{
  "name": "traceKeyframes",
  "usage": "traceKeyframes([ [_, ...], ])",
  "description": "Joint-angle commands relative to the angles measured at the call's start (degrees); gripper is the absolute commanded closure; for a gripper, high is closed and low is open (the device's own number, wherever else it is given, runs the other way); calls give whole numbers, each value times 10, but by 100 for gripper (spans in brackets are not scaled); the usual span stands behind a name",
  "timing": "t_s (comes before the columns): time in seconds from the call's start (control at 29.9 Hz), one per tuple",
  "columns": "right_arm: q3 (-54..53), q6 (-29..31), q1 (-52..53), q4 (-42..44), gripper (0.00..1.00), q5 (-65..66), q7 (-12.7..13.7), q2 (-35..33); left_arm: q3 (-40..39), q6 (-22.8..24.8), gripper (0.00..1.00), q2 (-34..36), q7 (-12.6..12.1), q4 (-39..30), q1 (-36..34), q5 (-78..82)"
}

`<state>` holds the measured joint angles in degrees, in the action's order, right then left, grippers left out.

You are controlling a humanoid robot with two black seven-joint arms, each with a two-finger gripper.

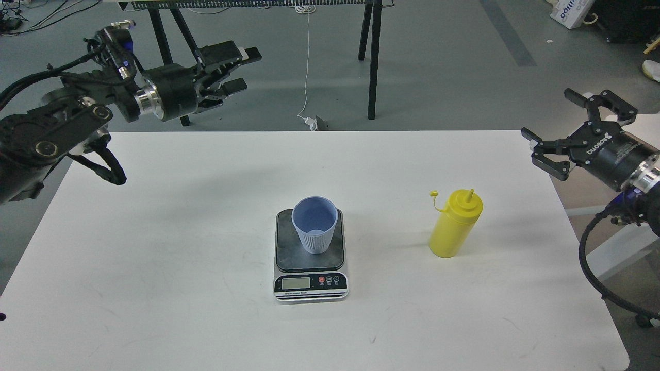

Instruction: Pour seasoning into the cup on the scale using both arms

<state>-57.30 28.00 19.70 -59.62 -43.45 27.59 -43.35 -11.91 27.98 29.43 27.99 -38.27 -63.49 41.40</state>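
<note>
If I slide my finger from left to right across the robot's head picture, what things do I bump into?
Left gripper → cup standing on the scale → yellow seasoning bottle → right gripper.

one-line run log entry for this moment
left pincer open, raised | right pincer open | cup on scale | squeeze bottle upright, untouched

even, bright overhead light is filling the scene, with no harsh glare on the white counter (154, 247). the yellow bottle (455, 223) is throwing a soft, faint shadow toward three o'clock, and the cup (315, 224) is casting only a dim smudge on the scale (310, 252). focus is staying sharp at centre; the arms near nine and three o'clock are looking slightly stretched by lens distortion.
</note>
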Motion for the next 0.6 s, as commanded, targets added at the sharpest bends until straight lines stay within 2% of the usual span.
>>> traceKeyframes([
  [0.0, -1, 0, -120, -67, 1, -56, 4, -20, 0, 0, 6, -8, 0, 8, 14, -18],
  [0.13, 4, 0, -205, -75, 1, -59, 4, -15, 0, 0, 6, -17, 0, 8, 25, -18],
  [0.23, 6, 0, -224, -69, 1, -54, 4, -5, 0, 0, 6, -23, 0, 8, 33, -18],
  [0.37, 16, 0, -215, -23, 1, -48, 4, 47, 4, 0, 5, -26, 0, 8, 35, -16],
  [0.57, 53, 0, -143, 55, 1, -16, 4, 133, 5, 0, 5, -30, 0, 8, 36, -13],
])
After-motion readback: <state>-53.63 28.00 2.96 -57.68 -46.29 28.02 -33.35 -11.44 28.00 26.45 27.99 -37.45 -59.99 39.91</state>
